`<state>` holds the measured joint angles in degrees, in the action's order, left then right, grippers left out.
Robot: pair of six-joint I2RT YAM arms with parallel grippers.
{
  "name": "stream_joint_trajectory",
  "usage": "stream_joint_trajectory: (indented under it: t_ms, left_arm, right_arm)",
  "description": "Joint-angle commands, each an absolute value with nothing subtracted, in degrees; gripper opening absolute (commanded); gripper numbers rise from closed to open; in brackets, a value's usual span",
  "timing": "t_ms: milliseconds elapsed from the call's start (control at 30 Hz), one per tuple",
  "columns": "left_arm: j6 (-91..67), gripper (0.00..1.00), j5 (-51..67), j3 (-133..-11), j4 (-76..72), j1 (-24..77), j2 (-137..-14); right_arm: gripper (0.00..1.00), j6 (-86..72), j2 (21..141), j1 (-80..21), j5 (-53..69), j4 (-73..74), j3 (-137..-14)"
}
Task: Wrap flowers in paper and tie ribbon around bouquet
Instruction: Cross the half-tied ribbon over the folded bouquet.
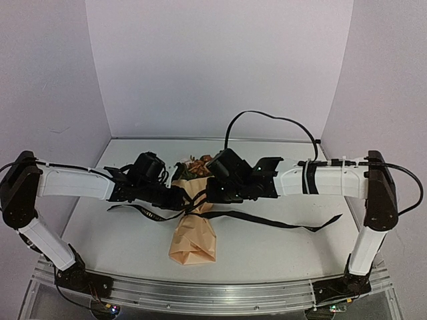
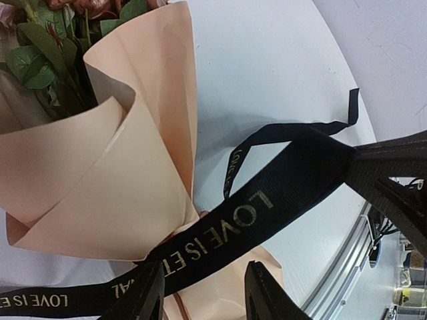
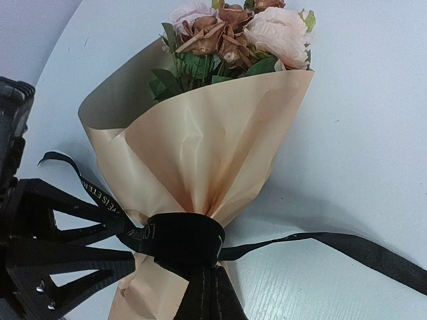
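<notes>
The bouquet point(image 1: 193, 237) lies mid-table, a tan paper point(image 3: 207, 147) cone whose wide end points away from me. Flowers point(image 3: 230, 30), cream, brown and pink with green leaves, show above that end. The black ribbon point(image 3: 177, 240) with light lettering circles the cone's narrow waist. Its tails trail left and right point(image 1: 280, 221). My right gripper point(image 3: 212, 267) is shut on the ribbon at the waist. From the left, my left gripper point(image 2: 203, 270) stands open, and the lettered ribbon point(image 2: 267, 200) crosses just past its fingertips point(image 2: 143, 293).
The left gripper's black body point(image 3: 40, 260) sits close at the bouquet's left side in the right wrist view. A metal rail point(image 1: 213, 293) runs along the table's near edge. White walls enclose the table on three sides.
</notes>
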<state>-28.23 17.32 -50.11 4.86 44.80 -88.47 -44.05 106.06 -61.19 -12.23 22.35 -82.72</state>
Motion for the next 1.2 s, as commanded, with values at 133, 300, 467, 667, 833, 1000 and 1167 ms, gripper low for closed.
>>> stream_joint_trajectory:
  t_ms: [133, 300, 467, 667, 833, 1000, 1167]
  left_arm:
    - [-26.99, 0.38, 15.81, -50.2, 0.87, 46.97, -89.05]
    - [-26.15, 0.4, 11.51, -49.84, 0.81, 48.45, -88.95]
    - [-25.6, 0.39, 9.46, -50.54, 0.44, 49.69, -90.31]
    - [-25.19, 0.37, 7.46, -51.01, 0.37, 51.03, -91.25]
    - [-25.05, 0.34, 5.1, -50.87, 1.02, 51.52, -91.03]
    - [-24.28, 0.34, 4.06, -50.23, 1.2, 52.22, -89.95]
    - [-23.17, 0.33, 1.76, -50.65, 1.91, 52.74, -89.32]
  right_arm:
    - [0.0, -48.7, 105.17, -61.44, -15.92, 21.19, -81.3]
    - [0.0, -49.18, 104.79, -61.44, -14.21, 20.5, -81.64]
    - [0.0, -50.16, 104.04, -61.52, -11.45, 19.39, -81.57]
    - [0.0, -51.21, 102.85, -61.52, -10.74, 18.4, -80.57]
    - [0.0, -51.67, 101.74, -61.83, -11.11, 18.19, -79.86]
    - [0.0, -51.82, 101.03, -62.03, -11.33, 18.17, -79.59]
    - [0.0, -51.77, 101.17, -62.25, -10.92, 18.1, -80.14]
